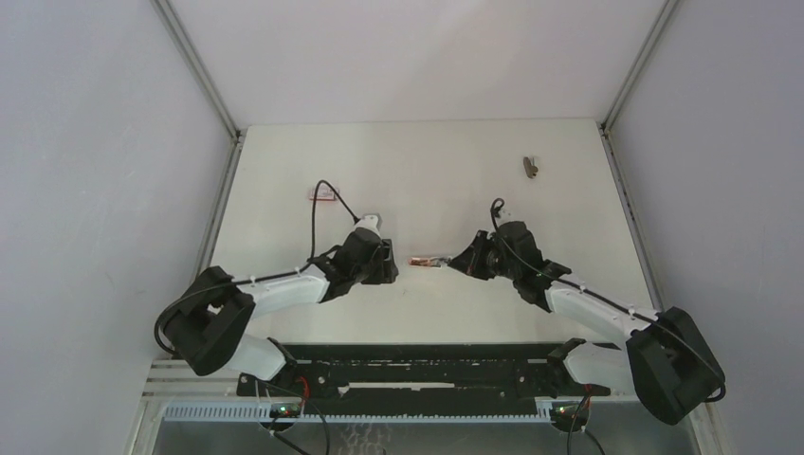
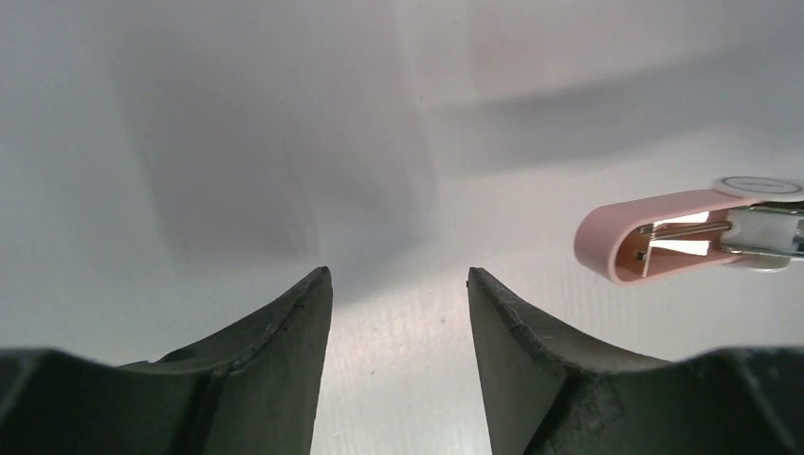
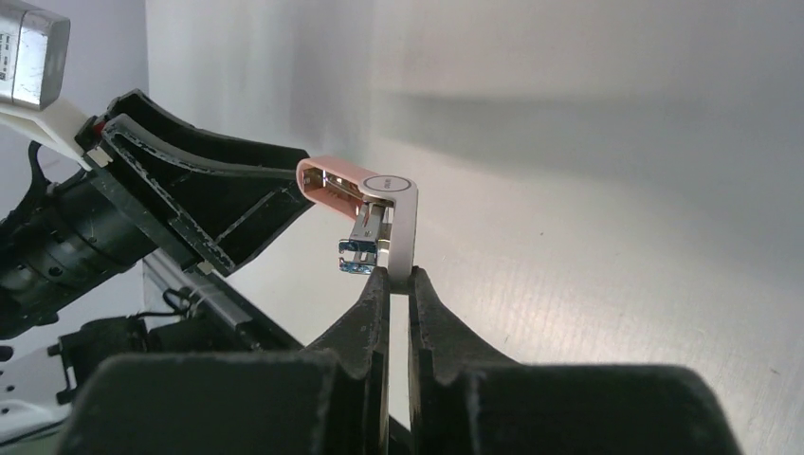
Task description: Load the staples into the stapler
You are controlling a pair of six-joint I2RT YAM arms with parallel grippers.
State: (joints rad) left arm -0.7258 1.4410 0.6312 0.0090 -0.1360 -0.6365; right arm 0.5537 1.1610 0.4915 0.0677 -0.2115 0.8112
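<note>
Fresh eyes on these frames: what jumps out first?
The pink-and-white stapler, swung open mid-table, pinched in the shut right gripper. The left gripper is open close by its pink end, holding nothing. Far back, the staples box sits left and a dark tool right.

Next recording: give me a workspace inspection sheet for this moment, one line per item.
Surface: white table, no spills seen.
Job's things: stapler hinged open, pinched by its white arm; staple box lying far left, apart.
Clutter: small dark grey-brown object at far right.
Grippers: left tool open, empty, close to the stapler's pink end; right tool shut on the stapler.
Cables: black cable loops over the left wrist; another runs along the right arm.
Surroundings: grey walls, metal frame rails.
</note>
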